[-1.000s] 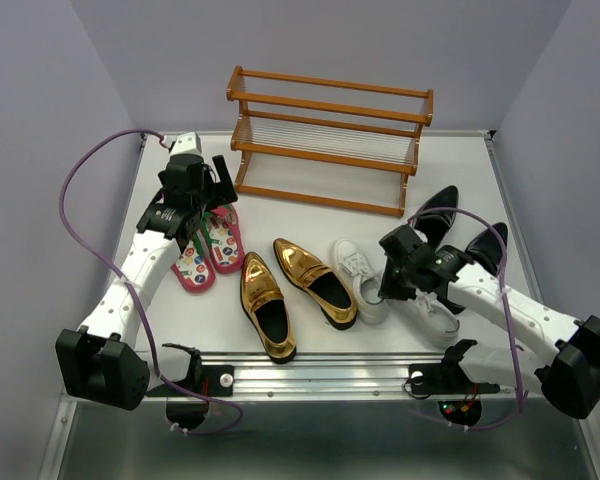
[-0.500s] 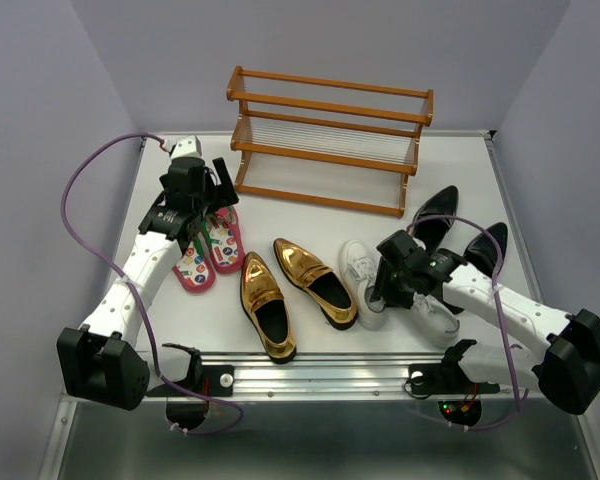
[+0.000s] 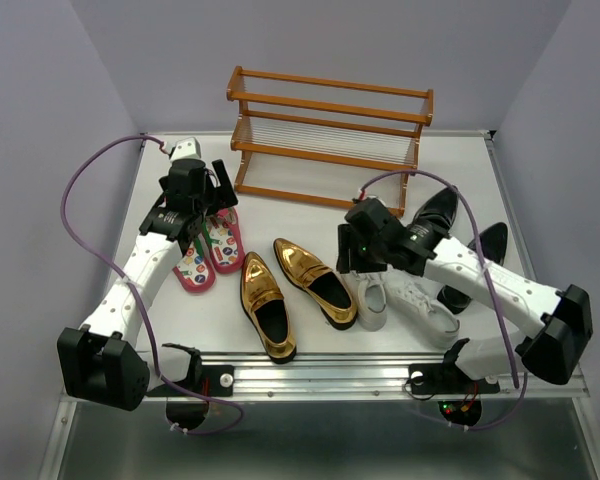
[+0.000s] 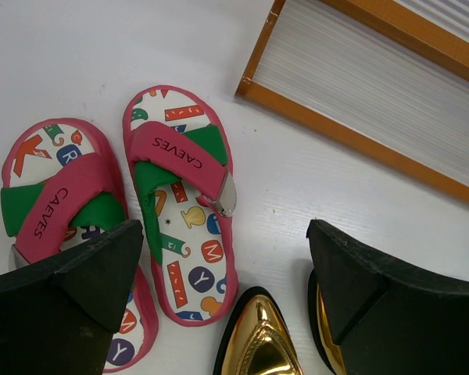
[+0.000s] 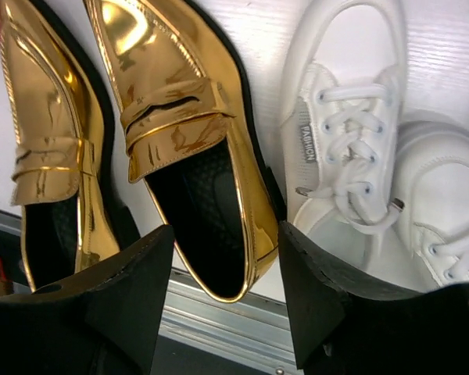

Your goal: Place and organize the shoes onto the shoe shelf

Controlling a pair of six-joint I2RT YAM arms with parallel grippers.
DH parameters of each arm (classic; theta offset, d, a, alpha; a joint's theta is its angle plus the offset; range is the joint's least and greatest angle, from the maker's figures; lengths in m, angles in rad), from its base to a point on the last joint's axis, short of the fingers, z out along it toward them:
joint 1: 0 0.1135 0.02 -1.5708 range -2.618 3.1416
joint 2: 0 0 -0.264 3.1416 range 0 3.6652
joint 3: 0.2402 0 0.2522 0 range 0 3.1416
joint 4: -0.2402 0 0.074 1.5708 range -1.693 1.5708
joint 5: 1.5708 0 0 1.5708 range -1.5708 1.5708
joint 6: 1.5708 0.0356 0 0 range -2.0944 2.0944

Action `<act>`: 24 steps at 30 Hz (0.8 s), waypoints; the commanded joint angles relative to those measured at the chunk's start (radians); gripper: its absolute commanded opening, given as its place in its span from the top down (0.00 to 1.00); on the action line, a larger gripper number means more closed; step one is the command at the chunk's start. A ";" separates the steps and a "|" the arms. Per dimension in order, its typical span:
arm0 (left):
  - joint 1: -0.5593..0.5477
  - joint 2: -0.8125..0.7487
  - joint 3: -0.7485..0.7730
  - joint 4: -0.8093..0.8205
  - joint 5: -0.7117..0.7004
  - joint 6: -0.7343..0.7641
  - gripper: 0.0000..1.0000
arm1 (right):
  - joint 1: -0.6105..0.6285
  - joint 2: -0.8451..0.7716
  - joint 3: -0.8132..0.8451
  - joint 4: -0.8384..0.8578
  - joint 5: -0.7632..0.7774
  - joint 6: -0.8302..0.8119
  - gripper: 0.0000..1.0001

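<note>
The orange-brown shoe shelf (image 3: pixel 330 130) stands at the back with both tiers bare; its lower corner (image 4: pixel 359 94) shows in the left wrist view. My left gripper (image 3: pixel 213 200) (image 4: pixel 227 305) hangs open over the heel end of the pink flip-flops (image 3: pixel 220 240) (image 4: pixel 184 195), next to a gold loafer toe (image 4: pixel 258 344). My right gripper (image 3: pixel 352 258) (image 5: pixel 227 289) is open above the heel of the right gold loafer (image 3: pixel 315 280) (image 5: pixel 187 148), gripping nothing. The other loafer (image 3: pixel 265 305) (image 5: pixel 47 156) lies to its left. White sneakers (image 3: pixel 420 305) (image 5: pixel 344 148) lie to the right, black boots (image 3: pixel 435 215) behind them.
An aluminium rail (image 3: pixel 320 365) (image 5: pixel 219 328) runs along the table's near edge, just past the loafer heels. Purple cables (image 3: pixel 75 200) loop off both arms. Grey walls close in the table at both sides and the back.
My right gripper has opened and swung left and back, from over the white sneakers to over the right gold loafer. The left arm has barely moved.
</note>
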 commanded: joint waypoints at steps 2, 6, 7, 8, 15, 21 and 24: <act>-0.003 -0.023 0.009 0.002 -0.021 -0.014 0.01 | 0.069 0.119 0.025 -0.034 0.001 -0.094 0.39; -0.005 -0.019 0.010 -0.004 -0.021 -0.014 0.01 | 0.078 0.145 -0.032 -0.016 -0.007 -0.088 0.41; -0.003 -0.019 0.009 -0.004 -0.021 -0.013 0.01 | 0.078 0.148 -0.043 -0.013 -0.010 -0.091 0.41; -0.005 -0.019 0.007 -0.004 -0.020 -0.014 0.01 | 0.078 0.152 -0.064 -0.007 -0.028 -0.094 0.42; -0.005 -0.030 -0.003 -0.007 -0.015 -0.019 0.01 | 0.107 0.189 -0.104 0.073 -0.085 -0.110 0.68; -0.005 -0.046 -0.009 -0.015 -0.023 -0.016 0.01 | 0.150 0.240 -0.072 0.096 -0.086 -0.120 0.74; -0.003 -0.049 -0.009 -0.013 -0.023 -0.014 0.01 | 0.172 0.267 -0.058 0.105 -0.088 -0.120 0.75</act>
